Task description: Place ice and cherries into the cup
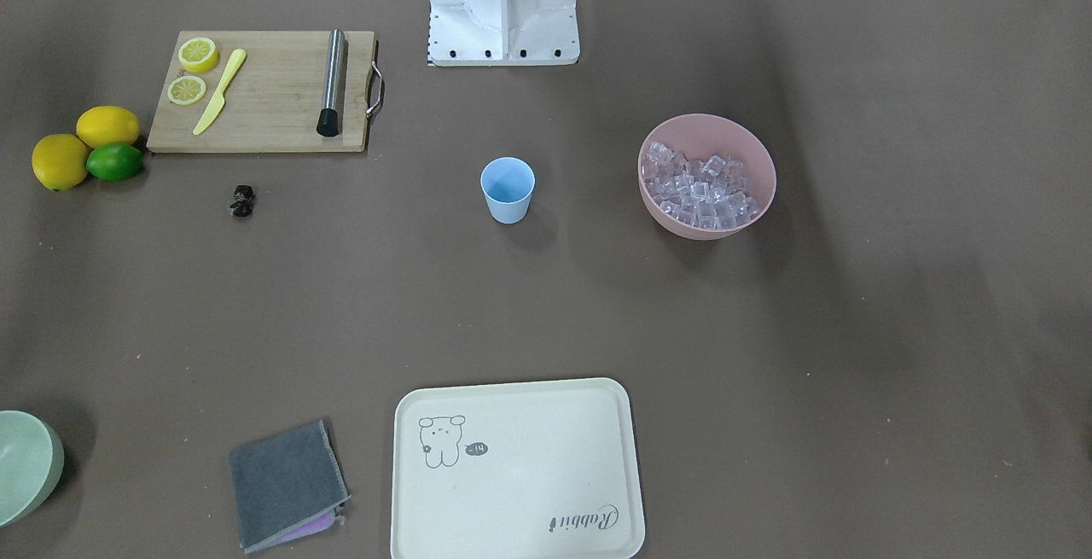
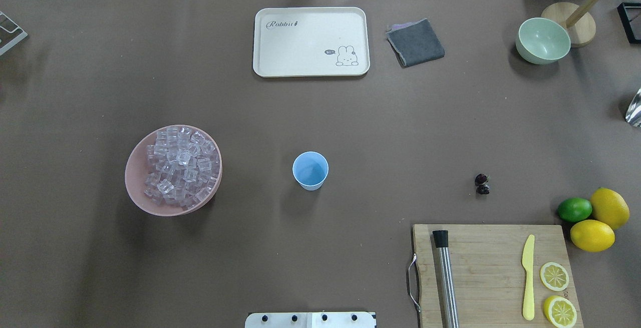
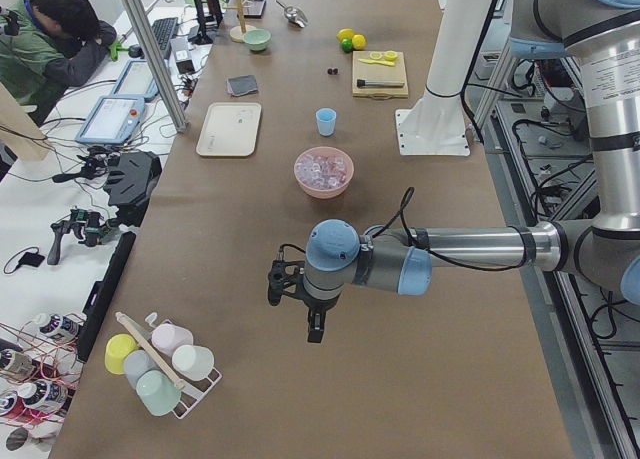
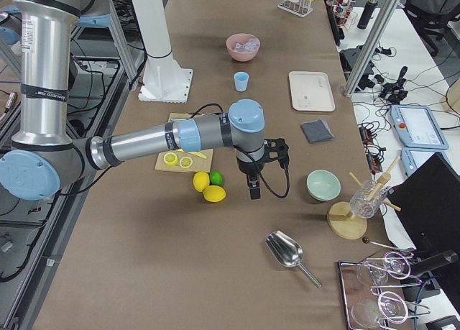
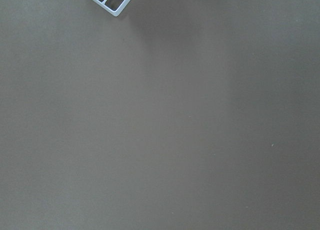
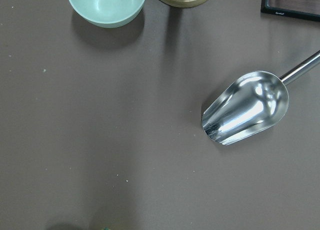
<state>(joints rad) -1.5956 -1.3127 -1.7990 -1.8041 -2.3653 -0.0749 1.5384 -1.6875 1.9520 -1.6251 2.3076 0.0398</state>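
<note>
Cup (image 2: 310,170) is upright mid-table and nothing shows inside it. Ice (image 2: 179,165) is all piled in the pink bowl (image 2: 132,183), on the robot's left of the cup and well apart from it. Cherries (image 2: 482,184) lie loose on the table on the robot's right of the cup, just beyond the far edge of the cutting board (image 2: 486,253), near the lime (image 2: 574,209) and two lemons (image 2: 592,235). Left arm (image 3: 470,247) hangs over bare table out past the pink bowl; left jaws point down, and I can't tell whether they're spread or closed. Right arm (image 4: 144,144) is out at the other end, past the lemons; right jaws also point down, can't tell there either. Right wrist camera sees a metal scoop (image 6: 247,107) and the green bowl (image 6: 107,4).
</note>
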